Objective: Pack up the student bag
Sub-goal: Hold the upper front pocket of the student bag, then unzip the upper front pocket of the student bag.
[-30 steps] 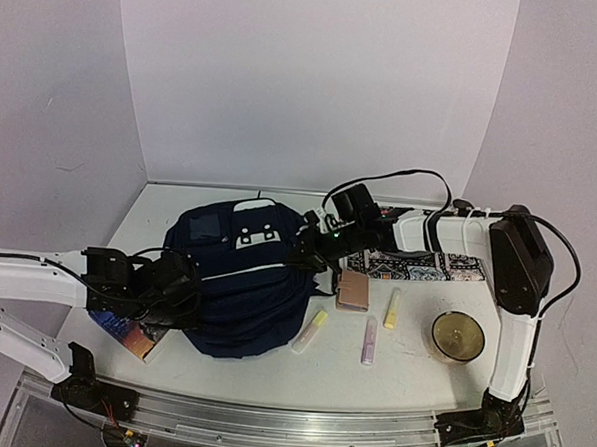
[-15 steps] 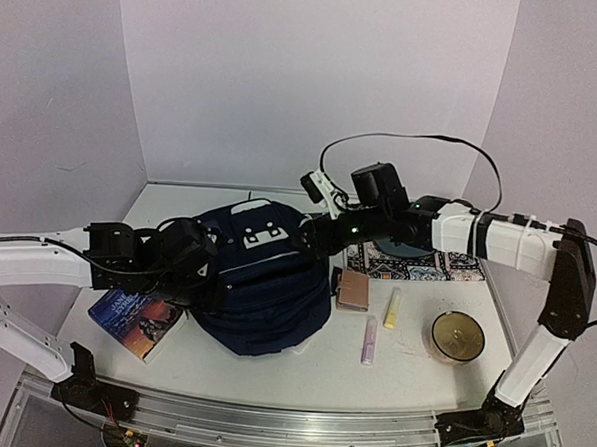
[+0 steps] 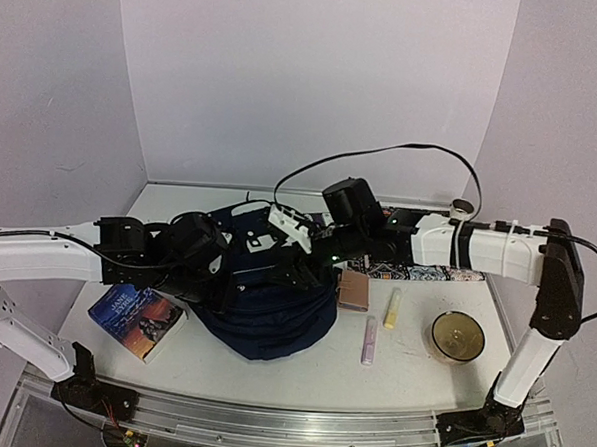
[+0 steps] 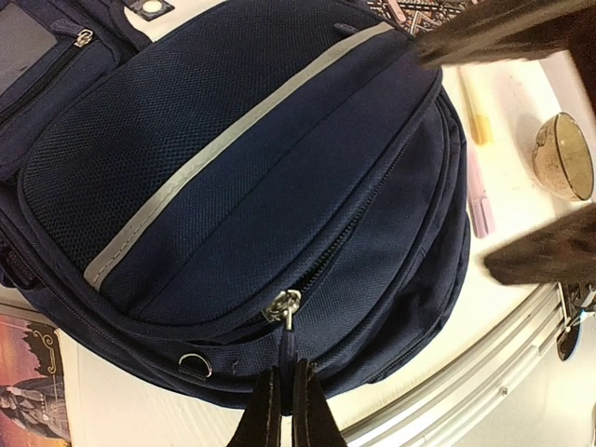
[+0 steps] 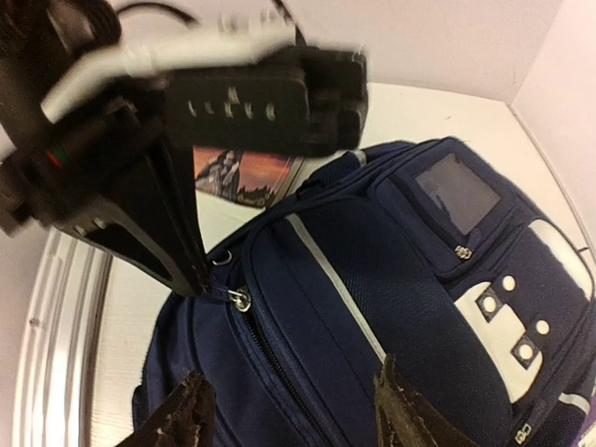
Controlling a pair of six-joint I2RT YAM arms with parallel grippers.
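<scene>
The student bag [image 3: 274, 317], a big navy backpack with a grey stripe and white patches, lies on the table between both arms. My left gripper [image 4: 287, 396] is shut on the navy pull tab of the main zipper, right below the metal slider [image 4: 282, 305]. The top view has this left gripper [image 3: 225, 288] at the bag's left side. My right gripper [image 5: 298, 414] hangs open just above the bag's [image 5: 391, 317] front panel, one finger on each side of the zipper line, holding nothing. The right gripper [image 3: 301, 274] is over the bag's middle. The left gripper's fingertips [image 5: 194, 282] show beside the slider [image 5: 240, 298].
A book [image 3: 133, 315] lies left of the bag. Right of it are a brown wallet [image 3: 353, 289], a yellow highlighter [image 3: 392, 309], a pink highlighter [image 3: 369, 340], a brown bowl [image 3: 458, 335] and a patterned pouch [image 3: 426, 270] behind them.
The left gripper has pulled the bag to the right, covering a yellow marker. The right gripper has opened and swung left over the bag's middle.
</scene>
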